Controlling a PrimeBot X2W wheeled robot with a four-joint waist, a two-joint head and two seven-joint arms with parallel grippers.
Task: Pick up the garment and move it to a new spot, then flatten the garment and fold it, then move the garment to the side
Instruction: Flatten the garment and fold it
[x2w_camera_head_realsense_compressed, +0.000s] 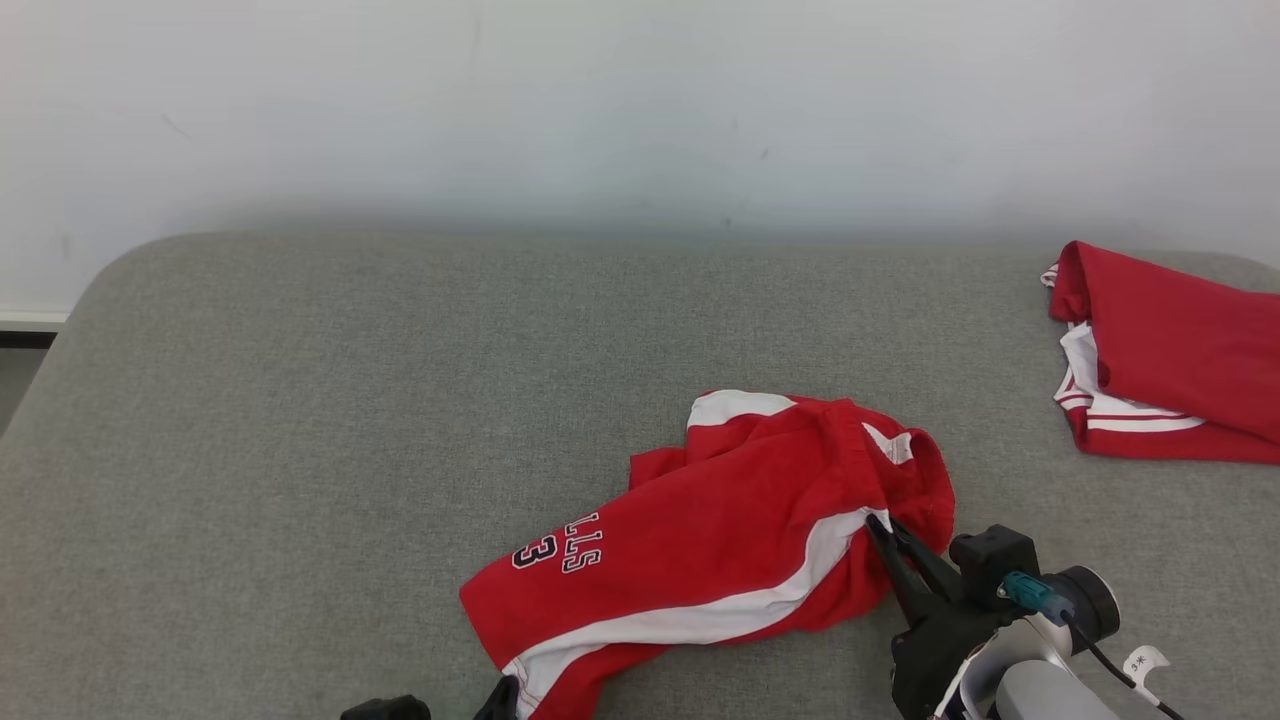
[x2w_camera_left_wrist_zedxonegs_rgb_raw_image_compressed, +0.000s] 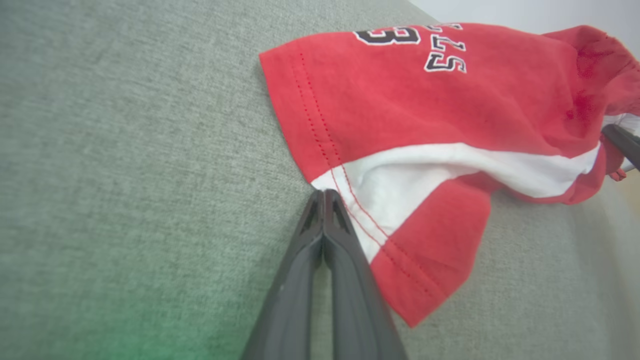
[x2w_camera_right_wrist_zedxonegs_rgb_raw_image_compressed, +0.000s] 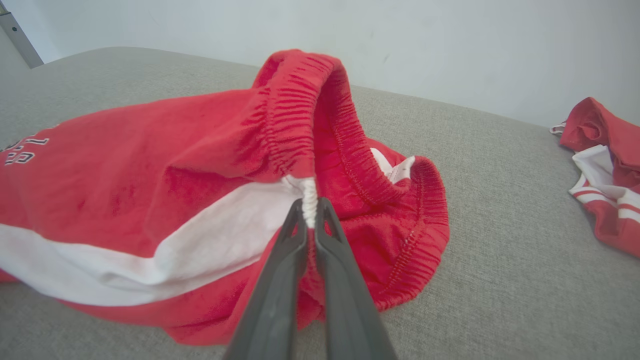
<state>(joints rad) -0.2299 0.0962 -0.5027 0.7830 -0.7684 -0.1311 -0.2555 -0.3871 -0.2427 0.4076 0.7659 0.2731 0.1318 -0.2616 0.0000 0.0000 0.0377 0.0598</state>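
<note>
Plain white wall (x2w_camera_head_realsense_compressed: 600, 100) fills the top of the head view. Below it, a broad grey woven-fabric surface (x2w_camera_head_realsense_compressed: 300, 420) with rounded corners takes up the rest. Lower centre on that surface lies a crumpled pair of red cotton shorts (x2w_camera_head_realsense_compressed: 720, 520) with a white side stripe and dark lettering. One leg hem points toward the bottom edge and the elastic waistband toward the right. At the right edge, well apart, sits a second red-and-white garment (x2w_camera_head_realsense_compressed: 1170, 360).

Lower right, the right gripper (x2w_camera_right_wrist_zedxonegs_rgb_raw_image_compressed: 310, 212) has its two dark fingers clamped on the waistband where the white stripe ends, with a thin edge of white cloth between them. At the bottom edge, the left gripper (x2w_camera_left_wrist_zedxonegs_rgb_raw_image_compressed: 324, 196) has its fingers pressed together at the leg hem, right by the stripe. Whether any cloth is caught there I cannot tell.

That is the risk. If the left pinch missed the hem, a lift would likely hoist the shorts by the waistband alone, so they would hang bunched rather than spread. The right hold looks thin too, and a quick pull could slip the elastic free.
</note>
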